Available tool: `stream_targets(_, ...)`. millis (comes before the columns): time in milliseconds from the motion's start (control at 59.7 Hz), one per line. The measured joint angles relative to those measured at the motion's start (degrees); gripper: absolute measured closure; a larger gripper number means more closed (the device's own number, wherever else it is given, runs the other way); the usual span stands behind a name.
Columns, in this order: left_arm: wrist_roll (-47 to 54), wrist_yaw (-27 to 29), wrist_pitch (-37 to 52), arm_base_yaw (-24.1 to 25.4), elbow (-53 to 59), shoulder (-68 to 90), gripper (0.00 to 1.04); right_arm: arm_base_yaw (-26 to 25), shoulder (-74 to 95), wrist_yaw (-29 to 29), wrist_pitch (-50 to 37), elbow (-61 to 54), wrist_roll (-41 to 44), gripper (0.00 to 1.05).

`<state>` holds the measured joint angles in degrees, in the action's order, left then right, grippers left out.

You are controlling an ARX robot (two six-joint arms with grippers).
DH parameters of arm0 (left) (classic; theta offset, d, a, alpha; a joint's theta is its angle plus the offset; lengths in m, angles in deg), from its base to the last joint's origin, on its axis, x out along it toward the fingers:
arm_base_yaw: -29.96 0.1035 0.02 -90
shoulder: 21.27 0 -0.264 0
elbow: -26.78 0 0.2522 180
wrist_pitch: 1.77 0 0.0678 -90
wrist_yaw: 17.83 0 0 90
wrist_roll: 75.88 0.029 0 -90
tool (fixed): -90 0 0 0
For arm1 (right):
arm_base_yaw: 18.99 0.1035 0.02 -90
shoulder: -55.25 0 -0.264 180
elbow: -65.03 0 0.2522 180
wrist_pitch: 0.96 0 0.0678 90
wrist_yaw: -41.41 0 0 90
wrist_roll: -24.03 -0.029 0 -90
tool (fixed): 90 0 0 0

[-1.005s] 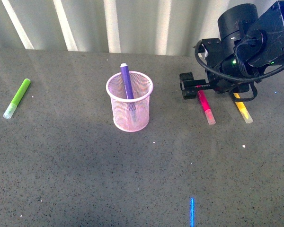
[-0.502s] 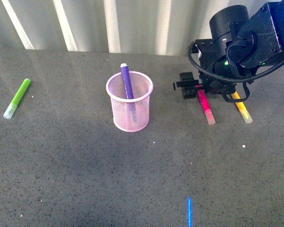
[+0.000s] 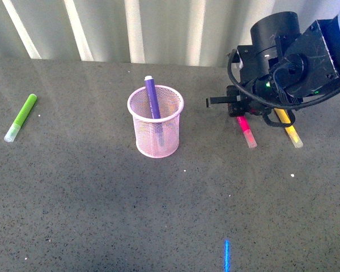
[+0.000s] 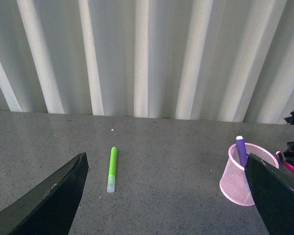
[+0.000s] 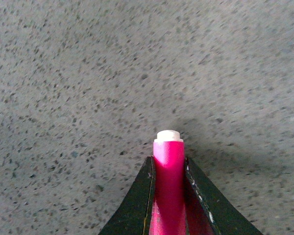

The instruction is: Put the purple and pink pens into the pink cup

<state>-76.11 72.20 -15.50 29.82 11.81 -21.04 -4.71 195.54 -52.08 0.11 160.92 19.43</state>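
The right arm [image 3: 294,54] has swung left and a little away from the wall over the last second, its round joint now further from the picture's right edge in the front view. The right gripper [image 3: 238,111] has turned and slid along the pink pen [image 3: 247,135], covering more of the far end, so less of the pen's body shows than before. The dark block that stood beside the pen's end now shows only as a thin bar pointing left. Its fingers [image 5: 146,182] now press against both sides of the pen.
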Motion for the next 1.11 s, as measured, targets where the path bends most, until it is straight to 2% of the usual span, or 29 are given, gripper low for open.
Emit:
stream_targets(100, 0.0, 0.0, 0.0, 0.0, 0.0, 0.0, 0.07, -0.1, -2.3, -0.3, -7.1, -3.4, 3.2, 0.93)
stream_targets(268, 0.0, 0.0, 0.0, 0.0, 0.0, 0.0, 0.07, 2.1, -13.5, 4.2, -22.9, -9.2, 10.8, 0.93)
stream_targets(486, 0.0, 0.0, 0.0, 0.0, 0.0, 0.0, 0.07, 7.4, -22.8, 9.6, -31.9, -11.6, 9.7, 0.93)
stream_targets(620, 0.0, 0.0, 0.0, 0.0, 0.0, 0.0, 0.07, 11.1, -22.9, 12.3, -40.8, -15.3, 9.5, 0.93)
stream_targets(754, 0.0, 0.0, 0.0, 0.0, 0.0, 0.0, 0.07, 13.9, -19.8, 10.5, -49.0, -16.7, 7.1, 0.93)
stream_targets(888, 0.0, 0.0, 0.0, 0.0, 0.0, 0.0, 0.07, 15.7, -16.7, 10.8, -52.7, -16.7, 2.4, 0.93)
stream_targets(1105, 0.0, 0.0, 0.0, 0.0, 0.0, 0.0, 0.07, 17.0, -11.0, 12.7, -51.8, -13.0, -5.5, 0.93)
